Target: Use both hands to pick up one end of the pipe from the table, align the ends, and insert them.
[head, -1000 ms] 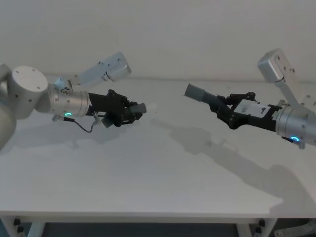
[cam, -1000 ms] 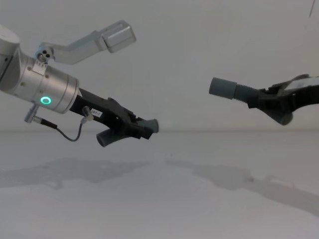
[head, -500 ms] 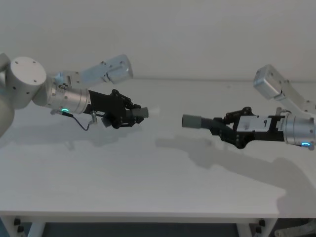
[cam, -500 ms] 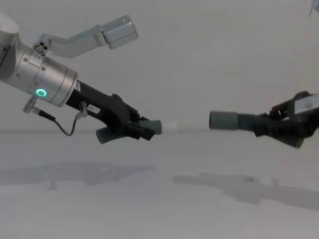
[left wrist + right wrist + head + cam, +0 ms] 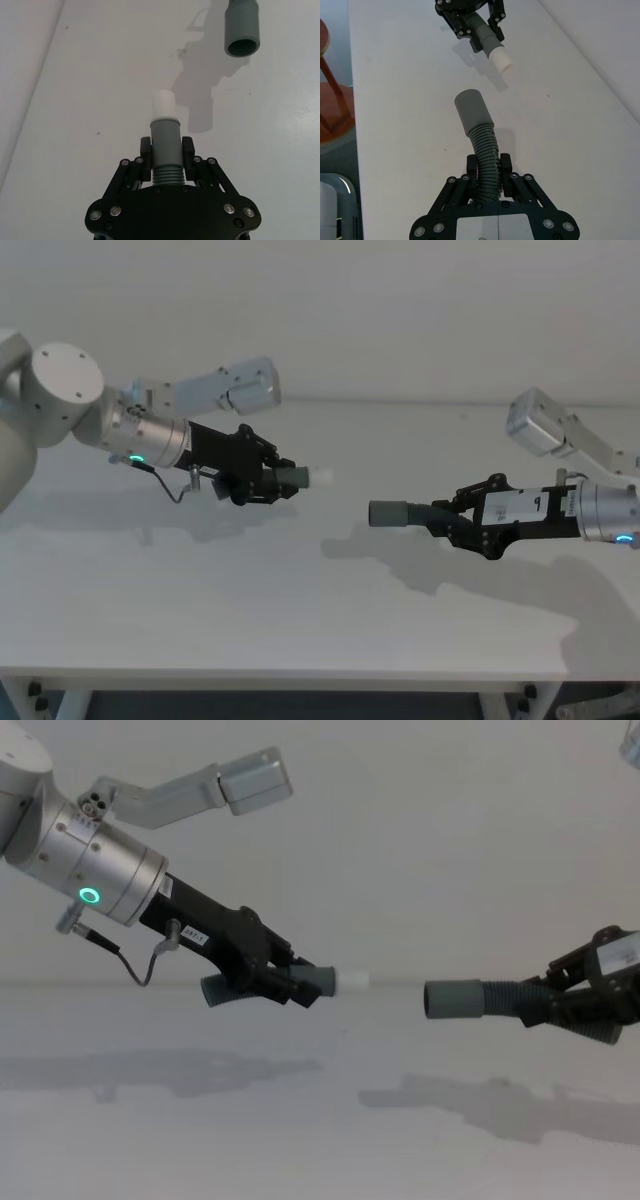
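My left gripper (image 5: 268, 481) is shut on the short pipe piece (image 5: 293, 477) and holds it in the air over the table (image 5: 300, 620). The piece's pale tip (image 5: 322, 477) points toward the other arm. My right gripper (image 5: 462, 524) is shut on the ribbed hose of the long pipe piece (image 5: 487, 150). That piece's grey socket sleeve (image 5: 390, 512) faces the pale tip across a short gap, sitting a little lower. In the chest view the tip (image 5: 352, 982) and the socket (image 5: 455, 999) are nearly level. The left wrist view shows the short piece (image 5: 165, 142) between the fingers (image 5: 187, 146), the socket (image 5: 242, 30) off to one side.
Both arms' shadows lie on the table below the pieces. The table's front edge (image 5: 300, 676) runs along the bottom of the head view. A brown stool (image 5: 326, 85) stands beyond the table's side in the right wrist view.
The right gripper came down and turned the socket level toward the left arm. The left gripper reached further toward the middle, showing the pale tip. The gap between the ends has shrunk.
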